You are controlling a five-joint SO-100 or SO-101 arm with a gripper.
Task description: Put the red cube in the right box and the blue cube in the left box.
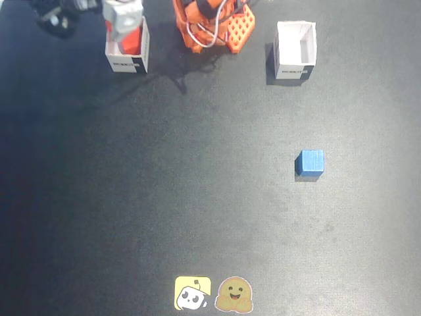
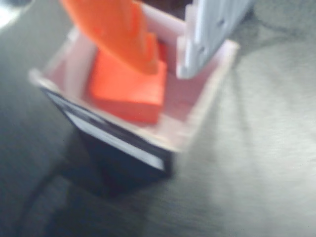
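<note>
The red cube (image 2: pixel 127 89) lies inside the right box (image 2: pixel 190 129), seen blurred in the wrist view, resting on the pinkish floor toward the box's left inner wall. The gripper (image 2: pixel 165 61) hangs over the same box: its orange finger reaches down to the cube's top edge, while its pale grey finger stands apart at the box's far right rim, so the jaws are spread and the cube is released. In the fixed view the gripper (image 1: pixel 125 29) covers the upper part of the right box (image 1: pixel 128 64), which stands left of the orange arm base (image 1: pixel 214 26); a strip of red shows within the box under the gripper, too hidden to tell cube from finger. The left box (image 1: pixel 294 69) stands right of the arm base, its broad white inner wall showing. The blue cube (image 1: pixel 310 162) sits on the dark table (image 1: pixel 164 184), in front of the left box and well apart from it. Two small stickers (image 1: pixel 214 294) lie at the table's near edge.
</note>
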